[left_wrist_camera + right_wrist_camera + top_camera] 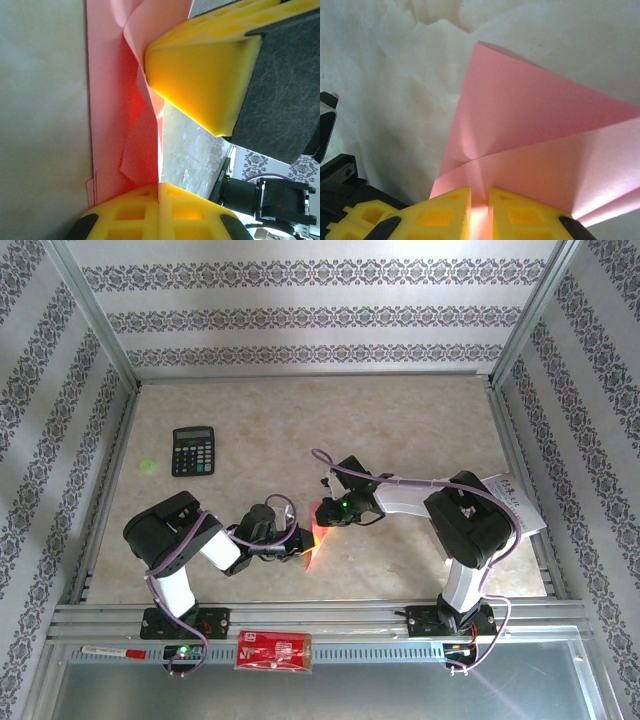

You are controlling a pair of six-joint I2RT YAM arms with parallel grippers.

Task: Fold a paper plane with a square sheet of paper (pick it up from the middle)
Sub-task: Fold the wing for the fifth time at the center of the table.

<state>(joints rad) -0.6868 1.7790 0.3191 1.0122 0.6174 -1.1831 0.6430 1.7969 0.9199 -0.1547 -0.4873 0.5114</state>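
The square sheet of paper (316, 540), pink-red and folded into creased layers, lies on the table between both grippers in the near middle. My left gripper (303, 543) is shut on a standing fold of it; in the left wrist view the yellow pads (135, 210) meet on the paper's thin edge (161, 165) at the gripper (160, 186). My right gripper (326, 514) is part open on the paper from the right. In the right wrist view the fingers stand apart on the folded paper, and the paper (530, 115) runs to a pointed tip. The right gripper's yellow fingers (200, 75) press against the paper (115, 125).
A black calculator (193, 451) and a small green dot (148, 465) lie at the far left. A white printed leaflet (517, 502) lies by the right edge, behind the right arm. A red printed packet (274, 650) and a pen (115, 651) rest on the near rail.
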